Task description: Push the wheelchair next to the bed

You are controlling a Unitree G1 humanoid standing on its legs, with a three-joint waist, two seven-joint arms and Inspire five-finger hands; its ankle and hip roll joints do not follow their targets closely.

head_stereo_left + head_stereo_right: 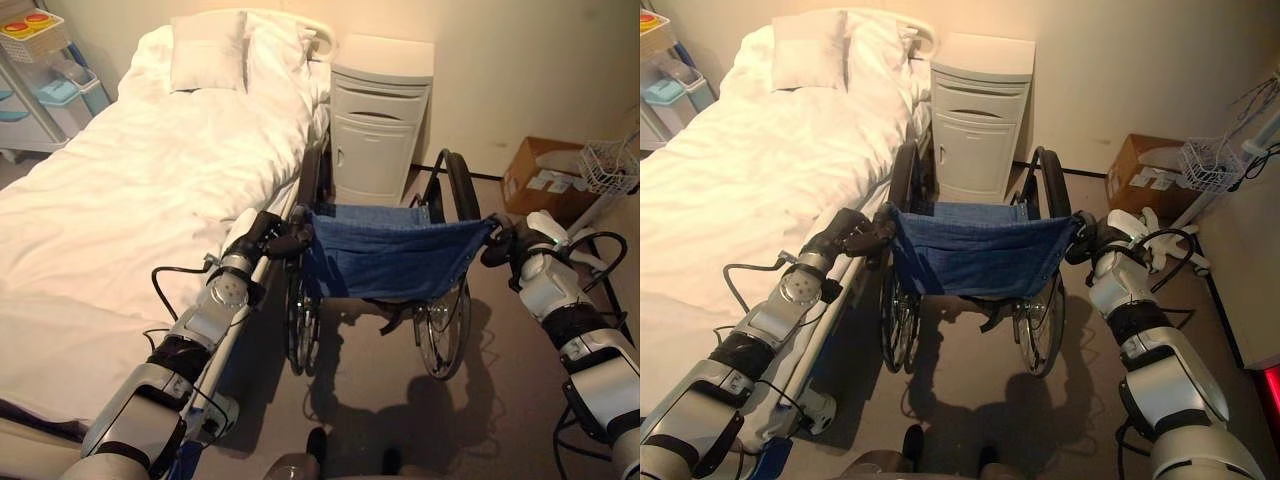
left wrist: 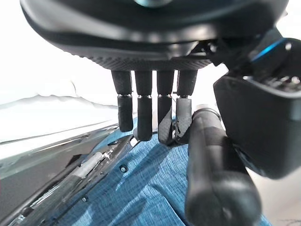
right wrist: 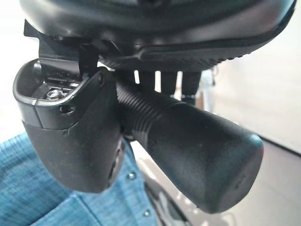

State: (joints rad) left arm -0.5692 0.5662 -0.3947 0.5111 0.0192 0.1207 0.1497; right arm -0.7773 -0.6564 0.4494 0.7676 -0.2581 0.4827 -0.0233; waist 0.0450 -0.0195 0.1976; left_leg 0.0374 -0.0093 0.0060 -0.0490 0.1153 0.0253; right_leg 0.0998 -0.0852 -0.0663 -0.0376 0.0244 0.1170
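Wheelchair (image 1: 390,260) sitting beside bed (image 1: 120,190), left hand (image 1: 268,238) and right hand (image 1: 512,243) gripping its push handles, cabinet (image 1: 378,120) standing ahead.

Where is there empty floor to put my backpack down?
Bare floor lies right of the wheelchair, before the cardboard box. It is crowded on the left, where the wheelchair sits close against the bed and cabinet.

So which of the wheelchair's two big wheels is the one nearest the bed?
The wheel on the robot's left, below the left hand. It sits beside the bed; the other wheel stands over open floor.
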